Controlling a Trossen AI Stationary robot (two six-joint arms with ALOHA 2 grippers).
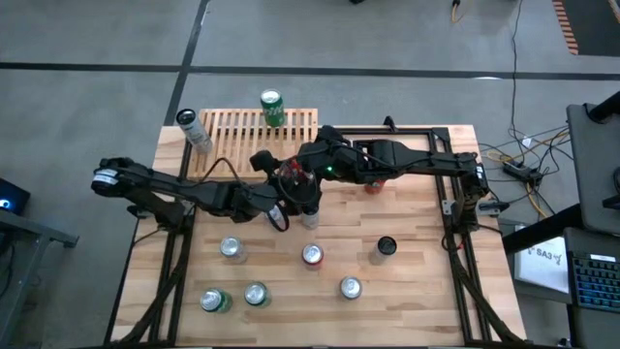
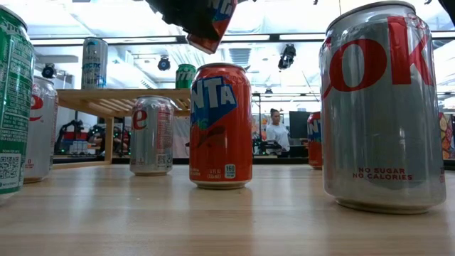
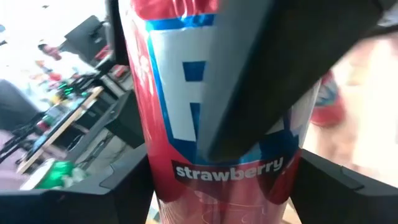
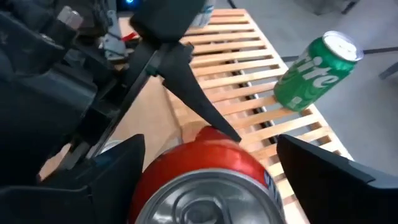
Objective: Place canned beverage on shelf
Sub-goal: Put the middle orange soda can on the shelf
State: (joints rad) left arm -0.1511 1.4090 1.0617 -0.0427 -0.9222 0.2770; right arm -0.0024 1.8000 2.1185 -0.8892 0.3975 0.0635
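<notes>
A red strawberry soda can (image 1: 294,175) is lifted above the table's middle, just near of the light-wood slatted shelf (image 1: 232,136). It shows tilted at the top of the low view (image 2: 211,23). My left gripper (image 3: 224,186) and my right gripper (image 4: 208,168) are both shut on it. A green can (image 1: 272,109) and a tall silver can (image 1: 194,131) stand on the shelf. My left gripper pinches the can's side wall near its lower end (image 3: 163,186) between its two fingers, coming level from the table's left and lying across the can. The can is clear of the table. My right gripper holds the can's side walls just below its top rim (image 4: 155,171), one finger on each side, coming from the table's right with the fingers along the can. The can's silver top (image 4: 205,202) faces the wrist. One of its fingers (image 3: 267,74) crosses the can's label.
Several cans stand on the table's near half, such as a red-topped one (image 1: 312,255) and a black-topped one (image 1: 386,247). A white can (image 1: 310,215) stands just below the grippers and a red can (image 1: 378,184) under the right arm. A person (image 2: 276,130) is far behind.
</notes>
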